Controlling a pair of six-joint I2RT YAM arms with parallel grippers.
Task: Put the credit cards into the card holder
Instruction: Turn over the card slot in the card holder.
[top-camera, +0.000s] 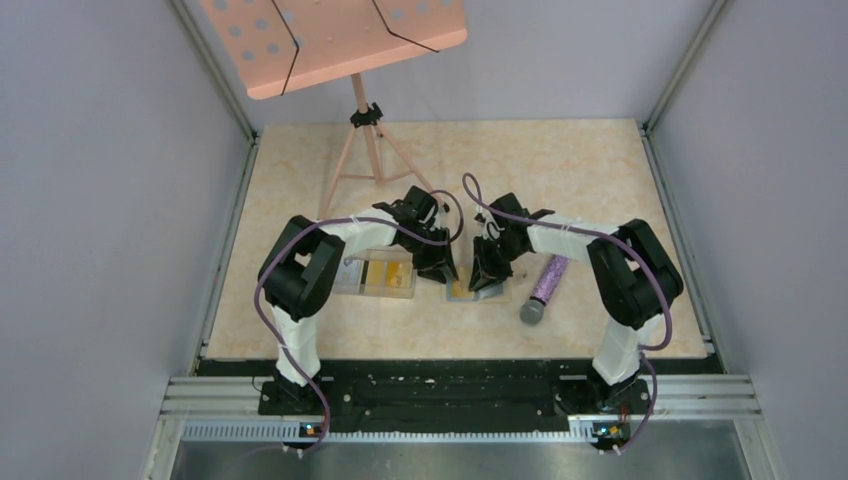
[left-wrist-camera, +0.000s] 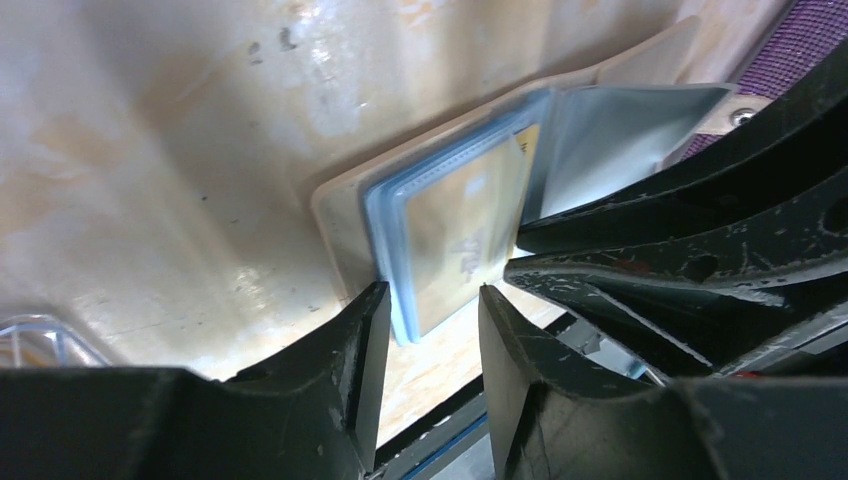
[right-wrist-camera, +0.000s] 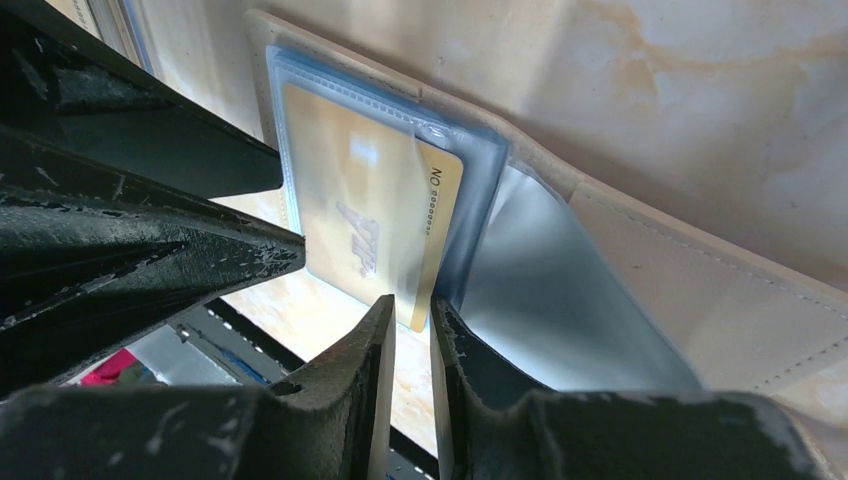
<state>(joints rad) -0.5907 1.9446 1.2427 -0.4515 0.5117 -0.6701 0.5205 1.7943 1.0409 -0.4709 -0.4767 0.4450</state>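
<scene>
A: Arms?

B: Both bend inward and meet low over mid-tabletop. The left end effector stands part open, holding nothing. The right end effector is nearly closed at the gold card's end; whether it grips, I cannot tell.

A: Card holder?

B: It lies open beneath them. The card is sleeved, its long side toward the right end effector. Beige marbled surface, grey walls.

The card holder is laid open on the surface, with a card in its sleeve. A box is placed at its 9 o'clock and a cylinder at its 3 o'clock.
</scene>
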